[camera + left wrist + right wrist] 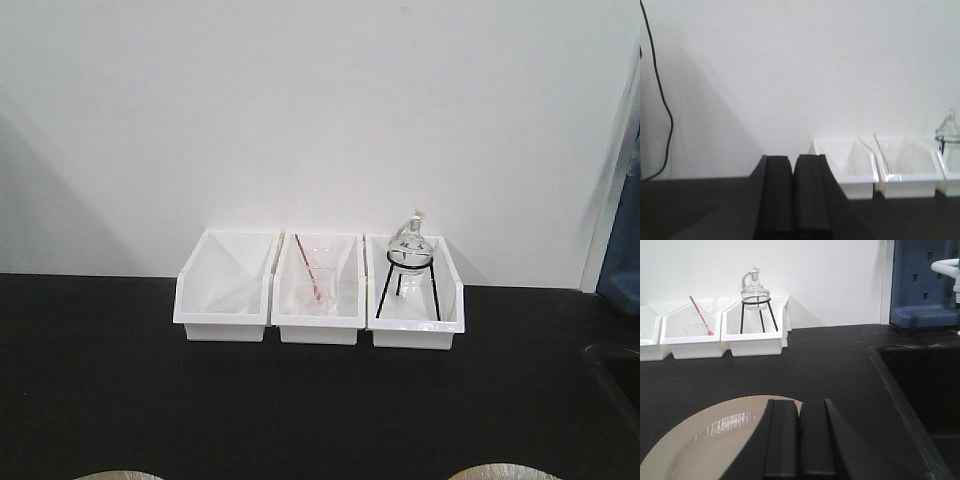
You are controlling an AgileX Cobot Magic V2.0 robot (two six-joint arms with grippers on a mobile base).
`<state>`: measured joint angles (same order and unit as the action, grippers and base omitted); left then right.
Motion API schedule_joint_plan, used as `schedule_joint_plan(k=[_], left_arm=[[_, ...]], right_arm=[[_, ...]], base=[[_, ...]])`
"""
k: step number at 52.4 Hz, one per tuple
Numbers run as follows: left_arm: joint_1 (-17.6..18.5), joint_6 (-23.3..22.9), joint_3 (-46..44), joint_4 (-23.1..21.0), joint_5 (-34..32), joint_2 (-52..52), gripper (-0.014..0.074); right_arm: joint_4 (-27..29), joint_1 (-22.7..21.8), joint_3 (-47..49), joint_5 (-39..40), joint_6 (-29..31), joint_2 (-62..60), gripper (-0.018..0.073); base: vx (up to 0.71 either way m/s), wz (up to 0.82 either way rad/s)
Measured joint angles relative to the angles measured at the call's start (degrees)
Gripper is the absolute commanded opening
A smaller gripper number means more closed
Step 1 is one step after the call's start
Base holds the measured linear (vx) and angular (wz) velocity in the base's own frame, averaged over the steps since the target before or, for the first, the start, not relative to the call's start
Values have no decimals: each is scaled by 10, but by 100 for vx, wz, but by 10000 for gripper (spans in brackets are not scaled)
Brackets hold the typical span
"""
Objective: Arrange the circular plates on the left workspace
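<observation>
At the near edge of the black countertop [100, 380], two tan plates lie well apart: the left plate [118, 476] and the right plate [505, 471]. Each shows only a sliver in the front view.
Right gripper [799, 407] — fingers pressed together, holding nothing, poised over the right plate's glossy face.
Left gripper [792, 165] — fingers likewise closed on nothing; dark countertop shows beside it.
Sink basin [920, 390]: black, recessed, to the right of the right plate.
Farther back, against the white wall [320, 100], three white bins stand side by side.
Left bin [225, 290]: contents too faint to tell.
Middle bin [320, 295]: clear glassware with a red rod [310, 270] leaning in it.
Right bin [417, 300]: round glass flask [412, 248] seated on a black tripod stand [384, 292].
Blue rack [925, 285]: behind the sink basin.
</observation>
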<state>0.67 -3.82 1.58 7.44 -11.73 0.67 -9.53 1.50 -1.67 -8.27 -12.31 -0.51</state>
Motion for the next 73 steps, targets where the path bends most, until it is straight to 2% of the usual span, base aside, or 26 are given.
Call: schedule_joint_plan(k=[7,12,17,23,31,38,42,45,52,59,67,73], left_arm=[[0,-1,0,0,-42,0,2],[0,-18,-15,0,-28,0,2],[0,-44,-78,0,35,0,2],[0,-39,-197,0,144,-31,2],[0,-33,-377,0,270,-194,2],[0,-44,-495,0,338,-353,2],[0,-48,-539,-3,375,-416,2],[0,-50,-573,-21,409,-463,2],[-1,-52,-617,-41,460,-506,2],[-31,-55,-638,1,525,-534,2],[-75,-89,-636,57,581,-566,2],[-87,-98,-634,85,619,-589,2]], right_arm=[[-2,0,0,8,0,0,-4],[-9,0,-2,72,0,0,-4],[-12,0,11,133,0,0,-4],[-13,0,88,122,0,18,-4],[-29,0,234,52,0,148,-4],[-42,0,329,30,0,292,-4],[-43,0,364,26,0,352,-4],[-44,0,386,26,0,398,-4],[-44,0,398,24,0,451,-4],[-44,0,398,11,-4,473,-4],[-44,0,399,9,-5,476,-4],[-44,0,400,9,-5,476,-4]], base=[[0,0],[0,0],[0,0],[0,0],[0,0],[0,0],[0,0],[0,0],[0,0],[0,0],[0,0],[0,0]])
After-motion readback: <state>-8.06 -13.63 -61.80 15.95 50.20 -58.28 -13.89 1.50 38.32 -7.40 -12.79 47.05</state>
